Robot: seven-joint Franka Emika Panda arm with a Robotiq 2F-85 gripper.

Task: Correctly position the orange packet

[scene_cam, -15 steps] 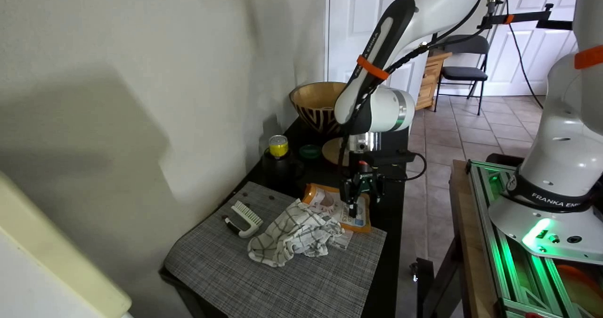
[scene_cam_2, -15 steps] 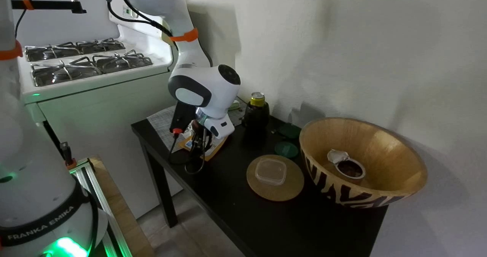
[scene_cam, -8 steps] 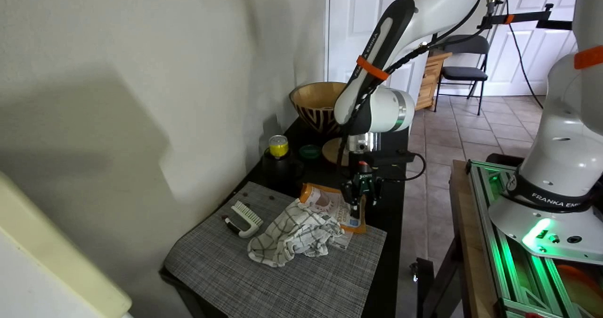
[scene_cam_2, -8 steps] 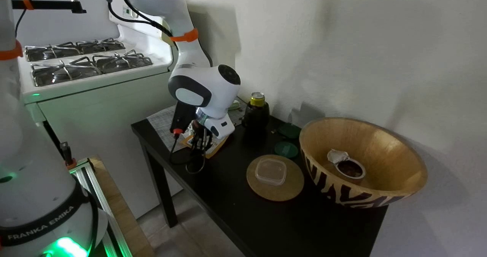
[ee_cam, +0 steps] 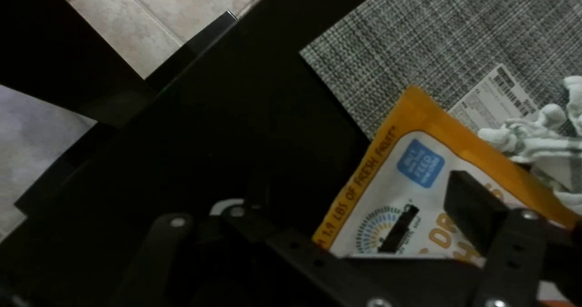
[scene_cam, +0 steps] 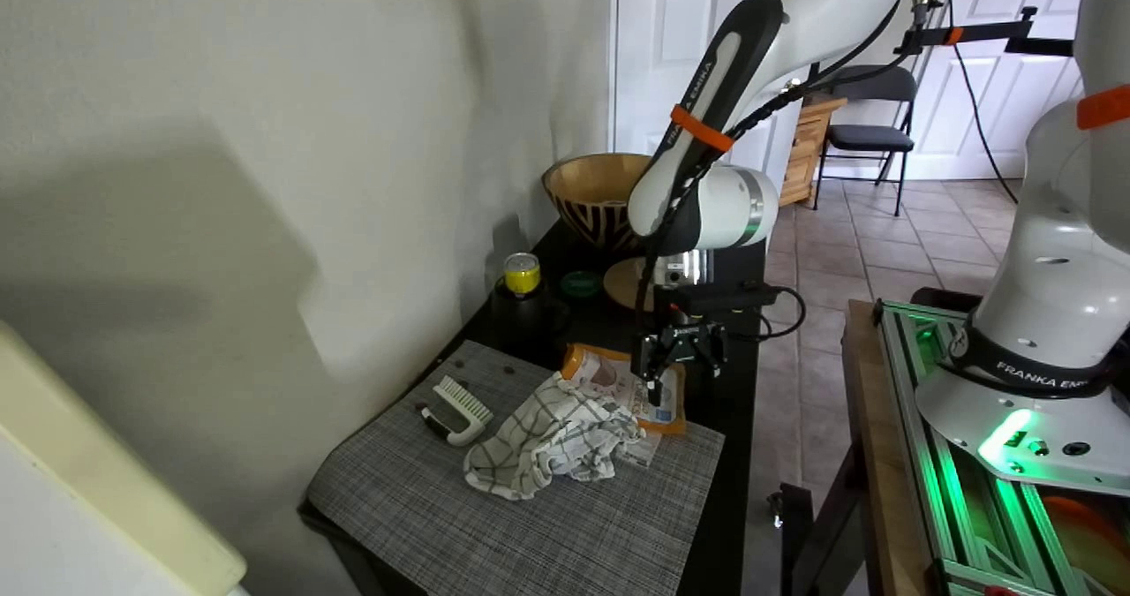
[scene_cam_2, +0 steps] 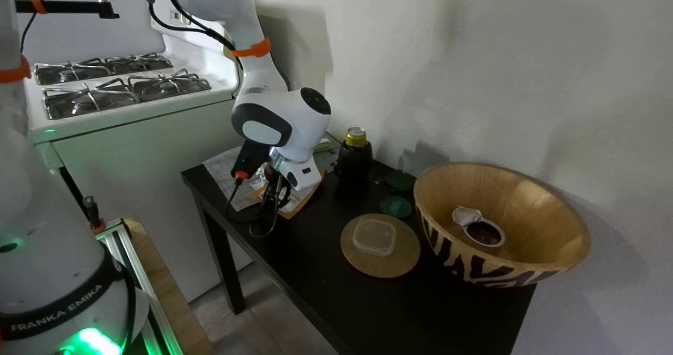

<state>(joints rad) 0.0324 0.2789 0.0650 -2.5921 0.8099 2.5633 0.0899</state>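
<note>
The gripper is over the tabletop, fingers wide, grasping nothing. Near the robot-side edge, the orange packet lies below, offset toward the wall-side edge, long axis crossways.

Pale wall, chair on tiled floor

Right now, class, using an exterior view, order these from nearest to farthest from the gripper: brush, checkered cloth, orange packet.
Nearest first from the gripper:
1. Orange packet, partly below it.
2. Checkered cloth, on the mat, left in the picture.
3. Brush, farther left on the mat.
</note>
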